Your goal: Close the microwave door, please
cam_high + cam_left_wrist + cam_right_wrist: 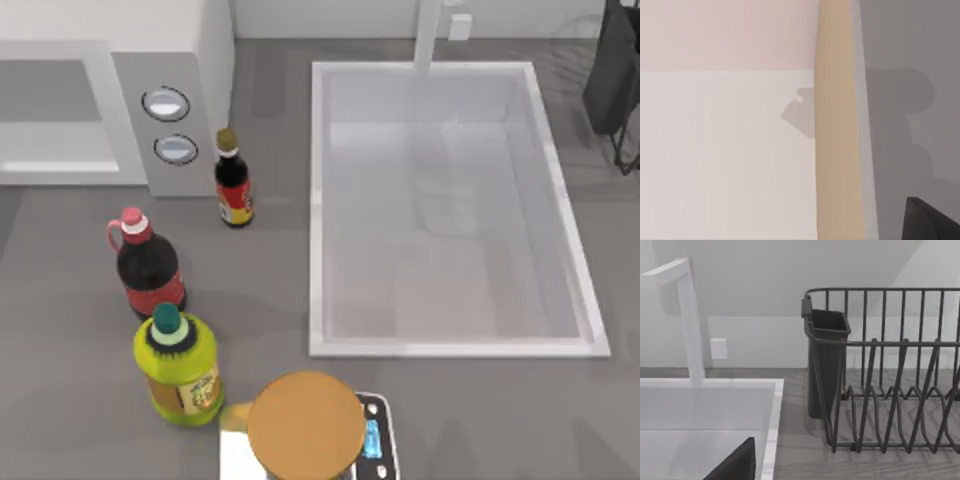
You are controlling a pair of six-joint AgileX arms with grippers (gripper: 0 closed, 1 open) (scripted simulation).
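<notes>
The white microwave [215,60] stands at the table's back left. Its grey front panel [170,125] carries two round dials. Left of that panel is the microwave's open inside, in a white frame; the door is swung open, out of the top view. A dark part of my left gripper [927,220] shows in the left wrist view, before a white surface and a tan strip. A dark part of my right gripper [735,465] shows over the sink's corner in the right wrist view.
In front of the microwave stand a small dark sauce bottle [233,180], a dark red-capped bottle [148,265] and a yellow-green bottle [180,365]. An orange round thing [305,425] sits on a scale [375,430]. A white sink [450,345] with a faucet [428,35] fills the right; a dish rack [890,390] stands beyond.
</notes>
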